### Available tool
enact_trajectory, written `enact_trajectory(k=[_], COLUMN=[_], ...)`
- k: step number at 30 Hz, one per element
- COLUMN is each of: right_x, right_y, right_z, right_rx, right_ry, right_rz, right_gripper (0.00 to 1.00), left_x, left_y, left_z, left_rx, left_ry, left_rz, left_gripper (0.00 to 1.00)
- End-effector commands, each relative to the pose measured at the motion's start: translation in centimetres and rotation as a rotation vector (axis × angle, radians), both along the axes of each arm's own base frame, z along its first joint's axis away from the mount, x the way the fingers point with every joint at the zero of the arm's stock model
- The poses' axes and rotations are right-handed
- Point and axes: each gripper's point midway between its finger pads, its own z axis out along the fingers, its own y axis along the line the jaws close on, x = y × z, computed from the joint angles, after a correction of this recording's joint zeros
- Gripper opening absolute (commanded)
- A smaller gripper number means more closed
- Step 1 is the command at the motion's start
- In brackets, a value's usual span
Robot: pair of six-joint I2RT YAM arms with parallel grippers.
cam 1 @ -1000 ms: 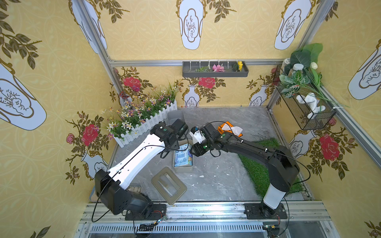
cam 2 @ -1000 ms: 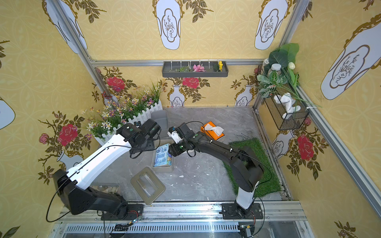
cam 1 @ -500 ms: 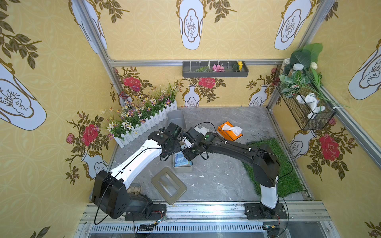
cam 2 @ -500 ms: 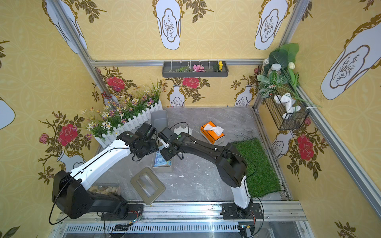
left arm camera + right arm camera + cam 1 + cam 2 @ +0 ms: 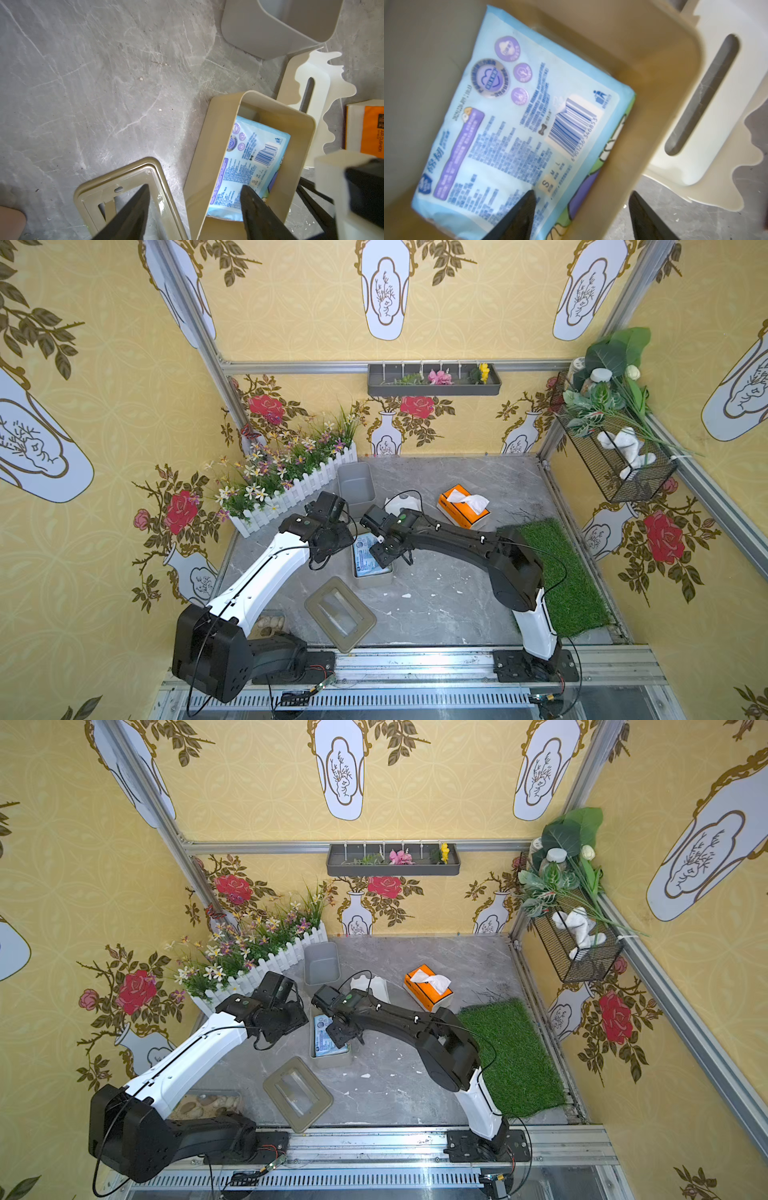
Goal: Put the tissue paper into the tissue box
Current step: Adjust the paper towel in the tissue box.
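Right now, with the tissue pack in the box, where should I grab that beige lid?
Pinch one long rail of the beige lid from straight above, one finger through its apparently open window, one outside. It lies flat on the table, so its edges offer no side grip.

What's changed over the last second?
The right tool pulled back from the white slotted lid to hover open over the beige plastic tissue box. Nothing was grasped. The left tool moved away from the box, to the left and toward the front; the blue plastic-wrapped tissue pack and beige frame-shaped lid stayed put.
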Motion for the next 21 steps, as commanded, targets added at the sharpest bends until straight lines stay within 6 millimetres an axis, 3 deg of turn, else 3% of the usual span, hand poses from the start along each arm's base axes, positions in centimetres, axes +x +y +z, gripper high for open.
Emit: enact_trajectory(k=[1, 6, 9, 16, 21], right_x=[0.9, 1.3, 1.9, 3.9, 5.0], right_y=[0.2, -0.5, -0.4, -0.5, -0.9], right_z=[1.7, -1.5, -2.4, 0.0, -0.8], right_rx=[0.035, -0.056, -0.066, 0.020, 0.036], right_ry=[-0.045, 0.008, 0.013, -0.052, -0.016], right_rz=[-0.022, -0.016, -0.013, -0.036, -0.052], right_gripper=[0.73, 0.73, 0.73, 0.73, 0.73], left_x=[-1.0, -3.4, -5.0, -7.2, -8.1], left_y=[0.6, 1.2, 1.2, -0.7, -2.2], left_z=[0.0, 0.1, -0.7, -3.4, -4.5], left_rx=[0.012, -0.028, -0.083, -0.135, -0.059], left_ry=[0.021, 0.041, 0.068, 0.136, 0.201], left_rz=[0.013, 0.090, 0.155, 0.194, 0.137], left_gripper=[0.71, 0.69, 0.67, 0.60, 0.57])
